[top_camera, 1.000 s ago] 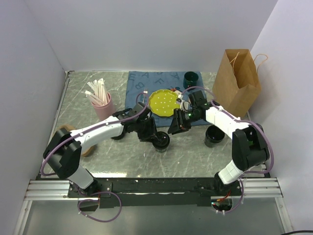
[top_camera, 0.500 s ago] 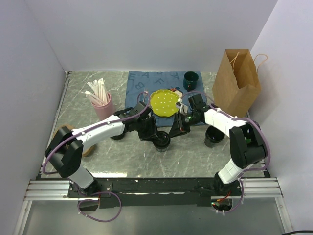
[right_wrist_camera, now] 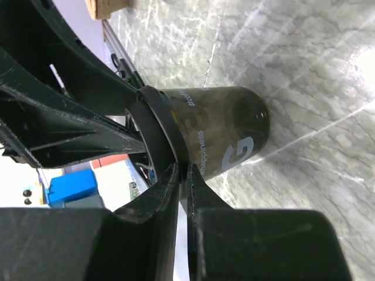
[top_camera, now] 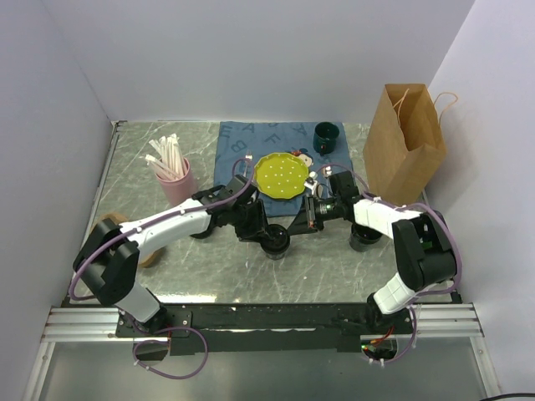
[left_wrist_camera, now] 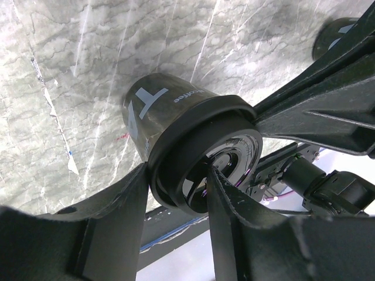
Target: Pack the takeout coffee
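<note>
White panels box in a grey-green marbled desk (top_camera: pixel 209 271): a back wall (top_camera: pixel 251 58), a left wall (top_camera: pixel 42 167) and a right wall (top_camera: pixel 493 125). An aluminium rail (top_camera: pixel 267 316) runs along the desk's near edge. Even light; one bright glare patch (right_wrist_camera: pixel 362 64) shines on the marble.

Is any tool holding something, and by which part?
The left tool grips the takeout coffee across its lid; the right tool seems to pinch the lid's rim.
</note>
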